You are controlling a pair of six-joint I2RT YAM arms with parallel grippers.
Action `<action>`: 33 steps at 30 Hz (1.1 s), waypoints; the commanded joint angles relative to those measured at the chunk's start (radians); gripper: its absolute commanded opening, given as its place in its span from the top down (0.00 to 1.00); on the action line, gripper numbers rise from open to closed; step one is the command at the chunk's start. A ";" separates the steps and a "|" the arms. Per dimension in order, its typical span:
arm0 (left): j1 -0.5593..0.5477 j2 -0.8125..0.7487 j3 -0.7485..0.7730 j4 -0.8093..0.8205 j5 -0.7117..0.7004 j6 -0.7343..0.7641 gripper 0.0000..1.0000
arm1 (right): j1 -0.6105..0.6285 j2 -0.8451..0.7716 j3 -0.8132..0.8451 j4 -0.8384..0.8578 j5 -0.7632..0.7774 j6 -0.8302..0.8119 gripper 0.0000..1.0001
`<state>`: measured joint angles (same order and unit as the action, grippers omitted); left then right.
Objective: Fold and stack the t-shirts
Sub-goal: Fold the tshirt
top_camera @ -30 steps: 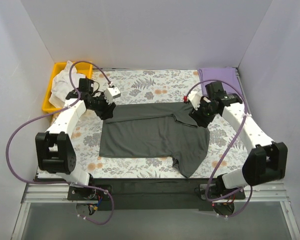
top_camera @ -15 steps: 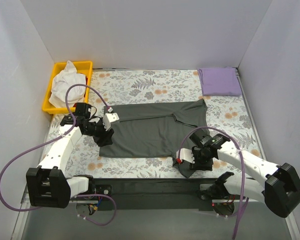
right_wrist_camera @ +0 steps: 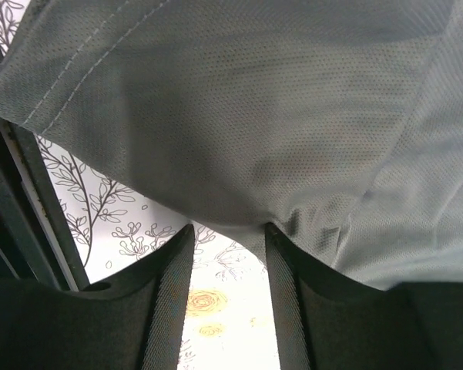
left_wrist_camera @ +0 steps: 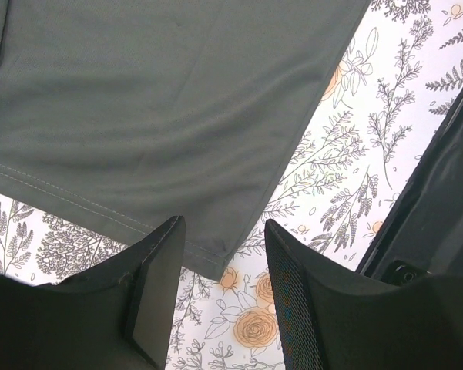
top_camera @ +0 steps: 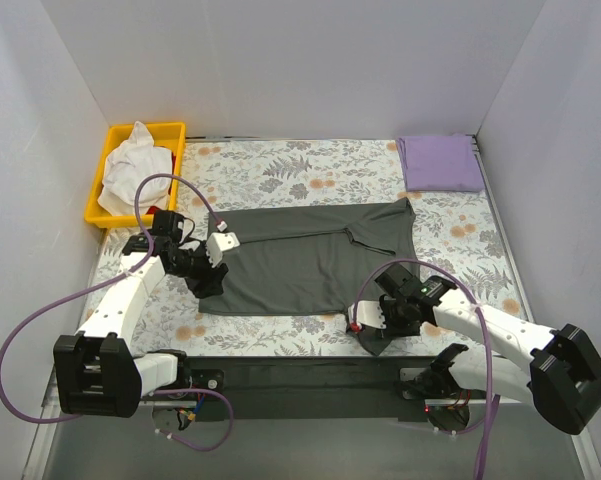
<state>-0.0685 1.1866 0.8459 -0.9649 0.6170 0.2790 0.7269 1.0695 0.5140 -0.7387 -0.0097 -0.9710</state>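
The dark charcoal t-shirt (top_camera: pixel 305 260) lies spread flat on the floral tablecloth in the middle. My left gripper (top_camera: pixel 208 280) is open at the shirt's near left corner; in the left wrist view that corner (left_wrist_camera: pixel 216 266) lies between the open fingers of the gripper (left_wrist_camera: pixel 219 235). My right gripper (top_camera: pixel 378 330) is open at the shirt's near right flap; in the right wrist view the cloth's edge (right_wrist_camera: pixel 246 231) reaches between the tips of the gripper (right_wrist_camera: pixel 229 235). The lavender t-shirt (top_camera: pixel 440 163) lies folded at the back right.
A yellow bin (top_camera: pixel 108 178) holding white cloth stands at the back left. A black strip (top_camera: pixel 300 368) runs along the table's near edge. White walls close in the left, back and right sides.
Both grippers moved from above the shirt's far edge to its near corners. The shirt now lies flat. In the last half second both shifted only slightly.
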 commanded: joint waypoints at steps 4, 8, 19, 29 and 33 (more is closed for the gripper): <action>-0.030 -0.024 -0.044 0.009 -0.068 0.063 0.55 | 0.008 0.038 -0.063 0.114 0.001 -0.002 0.63; -0.065 -0.048 -0.074 0.003 -0.117 0.113 0.55 | 0.008 0.044 -0.081 0.121 0.032 -0.003 0.94; -0.111 -0.082 -0.195 0.055 -0.289 0.238 0.67 | 0.006 -0.048 -0.046 0.029 0.025 -0.006 0.99; -0.113 -0.078 -0.281 0.109 -0.300 0.292 0.71 | -0.030 -0.106 -0.012 -0.007 -0.011 0.026 0.99; -0.111 -0.064 -0.297 0.140 -0.304 0.284 0.80 | -0.047 -0.111 0.014 -0.021 -0.016 0.031 0.99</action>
<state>-0.1772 1.1309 0.5564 -0.8734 0.3229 0.5407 0.6945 0.9745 0.4786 -0.7174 0.0040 -0.9527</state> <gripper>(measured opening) 0.234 0.020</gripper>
